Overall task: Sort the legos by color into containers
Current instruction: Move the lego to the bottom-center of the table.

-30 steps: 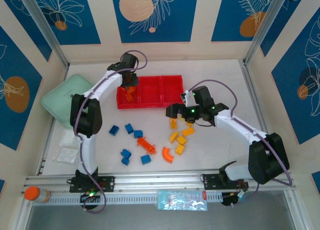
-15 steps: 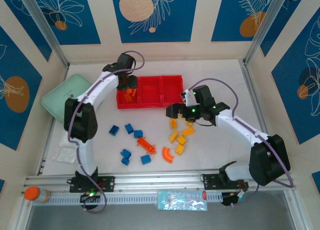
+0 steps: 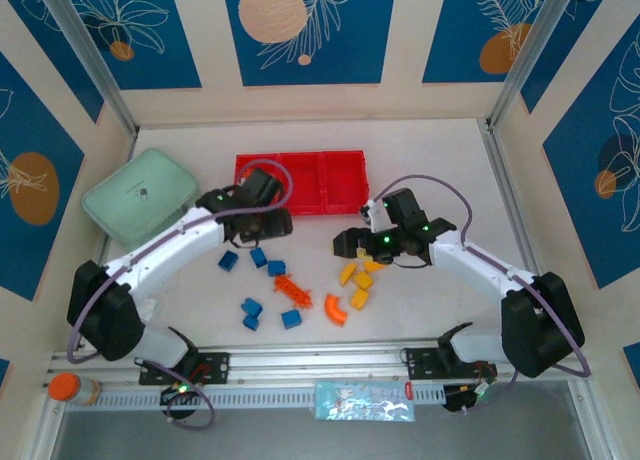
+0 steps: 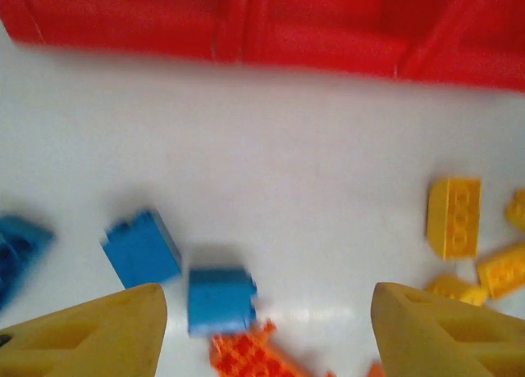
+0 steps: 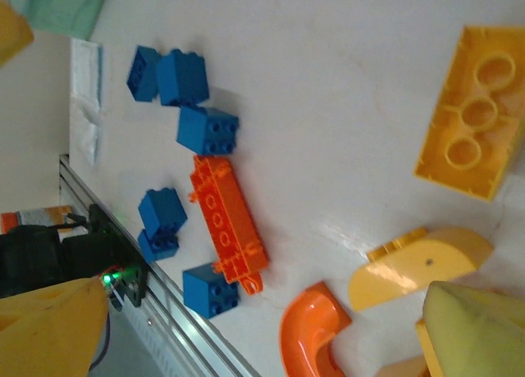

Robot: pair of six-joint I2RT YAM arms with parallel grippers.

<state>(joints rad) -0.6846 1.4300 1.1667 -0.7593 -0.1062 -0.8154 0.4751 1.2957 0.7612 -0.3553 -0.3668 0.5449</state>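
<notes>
Table: my white worktop (image 3: 430, 150), evenly lit.
Walls: cream with blue leaf-and-disc panels (image 3: 330, 50), behind and beside my table.
Rail: aluminium strip (image 3: 300, 364), along my table's near edge.

Top view: high, steeply down on the whole white table (image 3: 430, 150). Left wrist: low, close, facing the bright red plastic tray (image 4: 246, 33) along its upper edge. Right wrist: close, rolled sideways, sharing the long orange plastic brick (image 5: 225, 224) with the top view.

Bright even light, soft shadows, left wrist view blurred, red containers (image 4: 131, 24) smeared
</notes>
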